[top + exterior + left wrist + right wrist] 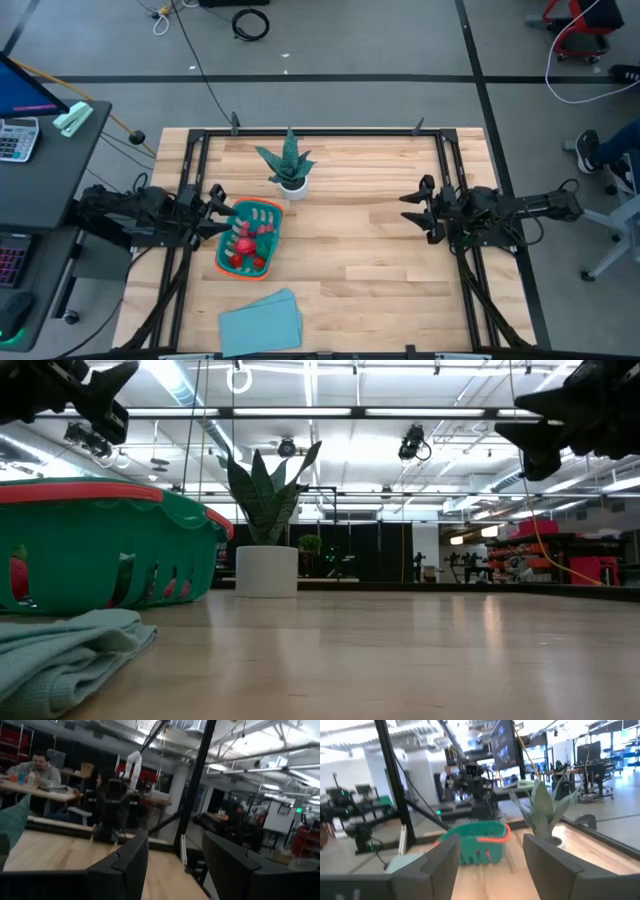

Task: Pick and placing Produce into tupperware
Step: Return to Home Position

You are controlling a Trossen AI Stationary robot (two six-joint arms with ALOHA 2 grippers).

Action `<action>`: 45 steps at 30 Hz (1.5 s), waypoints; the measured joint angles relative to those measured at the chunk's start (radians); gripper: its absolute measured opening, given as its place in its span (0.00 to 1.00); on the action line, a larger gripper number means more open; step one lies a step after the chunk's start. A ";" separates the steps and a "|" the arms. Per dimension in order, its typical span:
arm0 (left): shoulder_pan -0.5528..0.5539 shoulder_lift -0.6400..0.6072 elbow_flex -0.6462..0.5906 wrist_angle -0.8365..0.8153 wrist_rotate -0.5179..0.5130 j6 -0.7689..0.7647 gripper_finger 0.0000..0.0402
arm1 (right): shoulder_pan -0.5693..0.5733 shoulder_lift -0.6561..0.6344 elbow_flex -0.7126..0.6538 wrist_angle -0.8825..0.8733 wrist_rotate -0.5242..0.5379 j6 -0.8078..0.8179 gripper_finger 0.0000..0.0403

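Observation:
The teal tupperware (250, 238) with an orange rim sits on the left half of the table and shows in the low view (100, 545) and the right wrist view (479, 841). Several red and pinkish produce pieces (245, 245) lie inside it. My left gripper (222, 208) hovers open above the container's left edge, holding nothing; in its wrist view (175, 860) the fingers are apart. My right gripper (412, 208) is raised at the table's right side, open and empty (490, 865).
A spiky green plant in a white pot (290, 168) stands behind the container, near the table's far edge. A flat light-blue sheet (262, 322) lies at the near edge. Bare wood (370, 260) spreads between the container and the right arm. People sit in the room beyond.

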 joint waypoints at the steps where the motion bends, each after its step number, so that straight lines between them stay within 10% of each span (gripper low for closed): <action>1: 0.000 0.000 0.000 -0.012 0.000 0.000 0.48 | 0.000 0.003 0.000 -0.016 0.000 -0.005 0.56; 20: 0.016 -0.002 0.002 -0.116 -0.028 0.193 0.48 | 0.000 0.006 0.000 -0.127 0.002 -0.106 0.56; 45: 0.017 0.000 0.000 -0.181 -0.058 0.028 0.48 | 0.000 0.006 0.013 -0.165 0.001 -0.121 0.56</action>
